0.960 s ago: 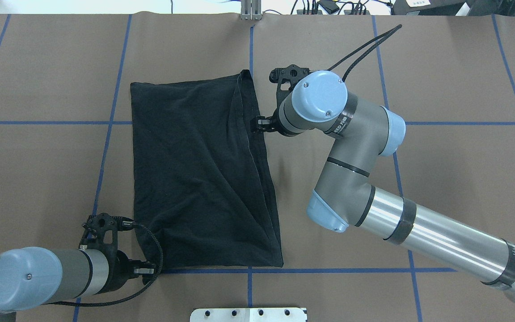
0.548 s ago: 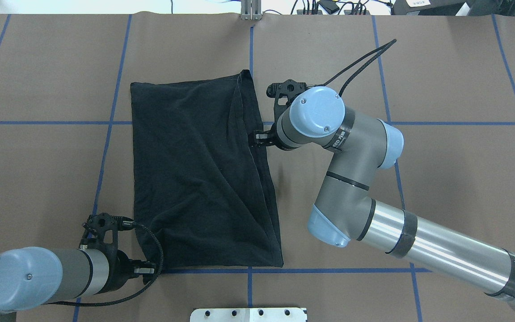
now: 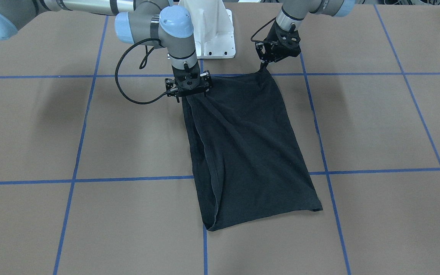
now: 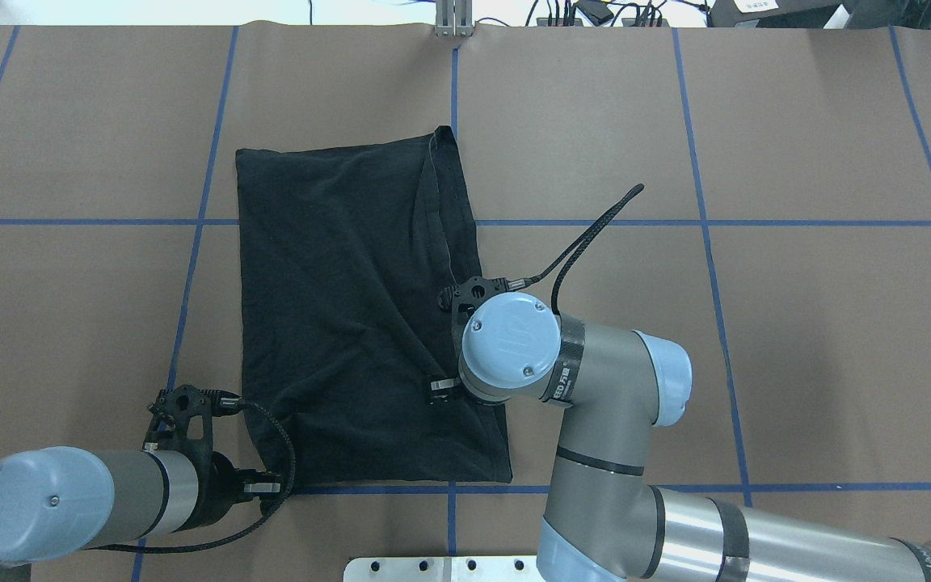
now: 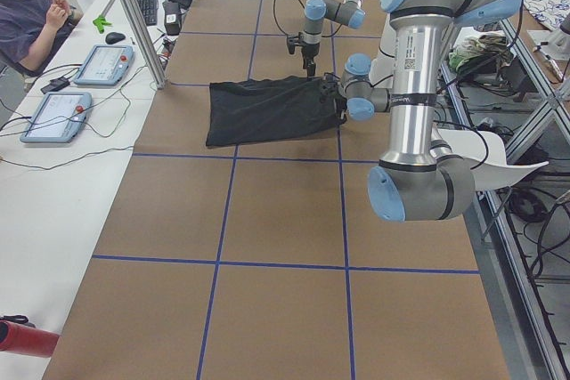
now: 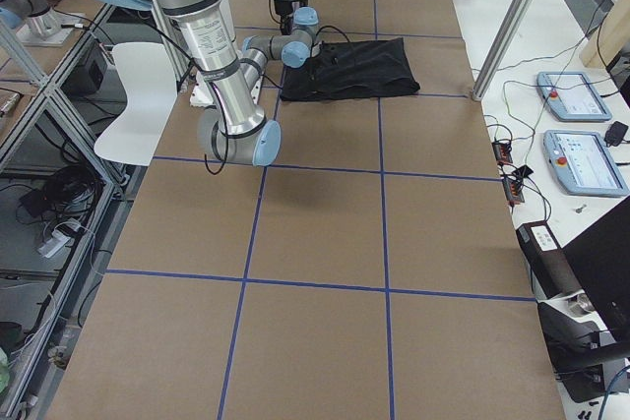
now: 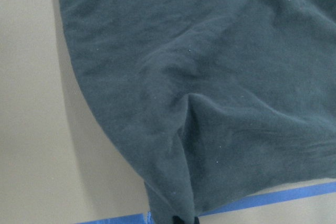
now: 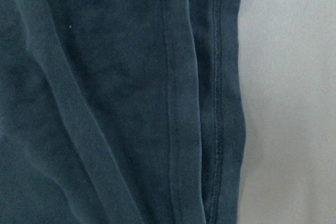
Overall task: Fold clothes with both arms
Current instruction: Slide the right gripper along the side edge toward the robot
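Black shirt [image 4: 352, 323], folded to a long rectangle, lies flat mid-table [image 4: 756, 323]. Its long axis runs away from the robot, and its near end lies on a tape line [image 4: 635, 488]. Left gripper [image 4: 267, 489] pinches the near left corner, unmoved. Right gripper [image 4: 441, 386], wide open, has travelled along the right edge toward the robot.

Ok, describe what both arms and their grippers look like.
Both the left arm and right arm are grey metal tubes with light blue joint caps. The right carries black bands with white lettering. Left gripper and right gripper are black, trailing braided black cables.
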You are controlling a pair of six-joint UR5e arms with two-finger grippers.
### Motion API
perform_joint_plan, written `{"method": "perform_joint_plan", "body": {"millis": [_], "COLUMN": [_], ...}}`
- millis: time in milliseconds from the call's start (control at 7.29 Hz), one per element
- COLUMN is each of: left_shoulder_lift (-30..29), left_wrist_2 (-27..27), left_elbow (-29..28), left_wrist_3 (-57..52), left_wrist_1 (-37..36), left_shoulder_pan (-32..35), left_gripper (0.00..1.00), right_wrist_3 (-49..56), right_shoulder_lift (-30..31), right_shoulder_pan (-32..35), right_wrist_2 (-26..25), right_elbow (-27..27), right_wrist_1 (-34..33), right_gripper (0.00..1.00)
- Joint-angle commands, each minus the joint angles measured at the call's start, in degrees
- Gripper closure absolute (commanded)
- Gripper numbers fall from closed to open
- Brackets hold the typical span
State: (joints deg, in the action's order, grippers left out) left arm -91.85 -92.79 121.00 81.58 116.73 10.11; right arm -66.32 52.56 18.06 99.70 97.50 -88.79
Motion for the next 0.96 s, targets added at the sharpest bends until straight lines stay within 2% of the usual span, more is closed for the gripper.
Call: {"method": "perform_joint_plan", "body": {"millis": [0, 274, 411, 548, 823], "left_shoulder_lift": [0.0, 0.0, 0.0, 0.0, -0.09], "left_wrist_2": [0.07, 0.07, 0.16, 0.16, 0.07], "left_elbow": [0.03, 0.03, 0.03, 0.03, 0.12], "left_wrist_3": [0.16, 0.95, 0.95, 0.95, 0.95], "left_wrist_1": [0.07, 0.07, 0.07, 0.07, 0.07], "left_shoulder_pan": [-0.01, -0.01, -0.01, -0.01, -0.01], "left_gripper": [1.0, 1.0, 1.0, 1.0, 1.0], "right_wrist_3": [-1.43, -3.88, -5.12, -6.61, -6.63], "right_shoulder_lift": [-0.18, -0.61, -1.05, -1.32, -1.32], "right_shoulder_pan": [-3.02, -4.43, -5.48, -6.45, -6.99], "right_wrist_2": [-2.48, -3.19, -4.41, -5.73, -7.06], "right_elbow": [-0.03, -0.21, -0.21, -0.9, -1.7], "right_wrist_1": [-1.74, -1.83, -1.74, -1.74, -1.83], "right_gripper": [0.0, 0.03, 0.12, 0.25, 0.26]}}
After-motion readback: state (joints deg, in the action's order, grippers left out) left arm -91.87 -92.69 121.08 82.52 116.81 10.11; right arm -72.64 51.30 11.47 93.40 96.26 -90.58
